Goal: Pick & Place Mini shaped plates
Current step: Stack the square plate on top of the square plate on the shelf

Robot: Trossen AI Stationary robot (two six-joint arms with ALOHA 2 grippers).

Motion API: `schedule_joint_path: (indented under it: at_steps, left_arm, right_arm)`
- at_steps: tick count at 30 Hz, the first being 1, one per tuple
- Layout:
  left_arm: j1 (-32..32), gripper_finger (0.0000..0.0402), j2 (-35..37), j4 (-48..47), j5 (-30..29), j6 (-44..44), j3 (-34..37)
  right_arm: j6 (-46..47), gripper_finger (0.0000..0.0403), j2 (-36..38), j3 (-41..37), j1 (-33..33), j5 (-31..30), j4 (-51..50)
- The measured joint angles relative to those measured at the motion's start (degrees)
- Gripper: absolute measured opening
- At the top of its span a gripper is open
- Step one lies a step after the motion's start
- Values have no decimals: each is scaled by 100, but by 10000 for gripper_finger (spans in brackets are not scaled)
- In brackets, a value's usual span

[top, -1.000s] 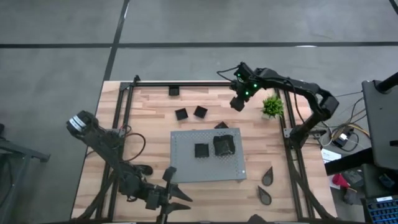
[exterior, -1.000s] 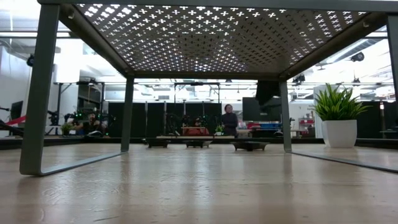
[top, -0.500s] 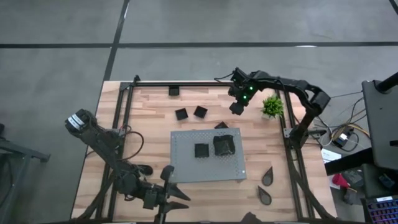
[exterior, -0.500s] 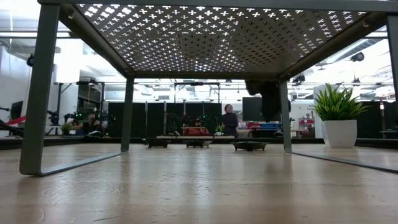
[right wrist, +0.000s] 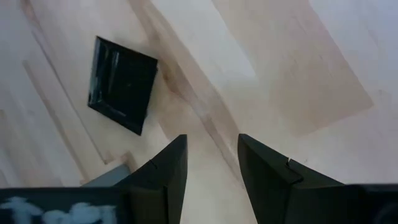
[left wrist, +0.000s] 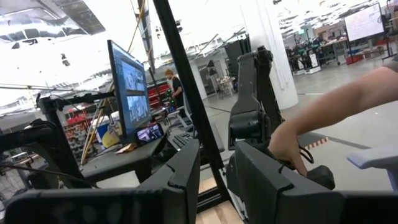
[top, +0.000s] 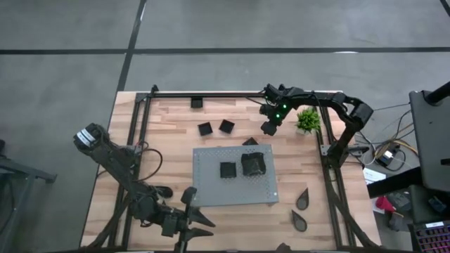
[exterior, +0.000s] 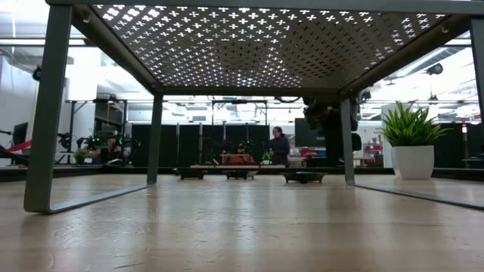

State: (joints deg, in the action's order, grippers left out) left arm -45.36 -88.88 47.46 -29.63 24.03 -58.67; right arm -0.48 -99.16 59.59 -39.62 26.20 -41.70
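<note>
The right gripper [top: 267,128] hangs with fingers spread and empty near the table's [top: 176,140] far edge, above a small square plate [right wrist: 122,84], while the left gripper [top: 200,226] waits part-open at the near edge.

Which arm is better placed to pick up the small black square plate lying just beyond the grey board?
The right arm. Its claw hangs open over the wooden table close to the small black square plate beside the grey perforated board, while the left claw sits at the table's near edge, far away.
</note>
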Motion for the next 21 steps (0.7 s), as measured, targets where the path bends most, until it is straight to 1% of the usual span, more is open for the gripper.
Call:
schedule_joint_path:
  at_steps: [2, 5, 10, 17, 21]
  left_arm:
    - [0, 99, -1, 0, 0, 15, -1]
    - [0, 99, 0, 0, -2, 18, -2]
    - [0, 99, -1, 0, -2, 24, -1]
    - [0, 99, 0, 0, -2, 28, -2]
    - [0, 99, 0, 2, -2, 29, -2]
  right_arm:
    - [105, 141, 7, -106, 0, 7, 184]
    - [390, 140, 10, -249, 20, 252, 538]
    - [815, 135, -1, -465, 231, 282, 1135]
    - [1153, 135, -1, -539, 409, 275, 1272]
    - [1258, 136, -1, -605, 564, 273, 1533]
